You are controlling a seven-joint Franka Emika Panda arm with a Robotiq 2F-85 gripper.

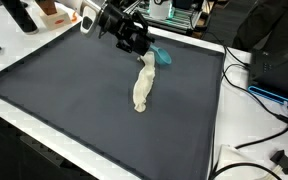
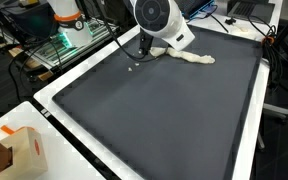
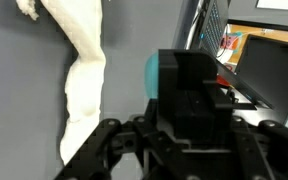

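A white table (image 1: 22, 135) carries a dark grey mat (image 1: 84, 110) that covers nearly all of its top; both exterior views show the pale rim around it. The white arm (image 2: 156, 15) leans in over the far edge of the mat. Black cables (image 1: 256, 92) trail across the table's right side in an exterior view, and a cardboard box (image 2: 19, 150) sits off the mat's near left corner in an exterior view.

1 white cloth (image 1: 142, 88), twisted into a long rope, lies on the far half of the mat, with its far end just beside the black gripper (image 1: 141, 46). The wrist view shows the cloth running up the left of the picture, apart from the gripper body.

A small teal object (image 1: 162, 58) sits at the gripper's tip, just right of the cloth's far end. The wrist view shows only the body and linkages, not the fingertips, so I cannot tell how wide the jaws stand, but they grip the teal object.
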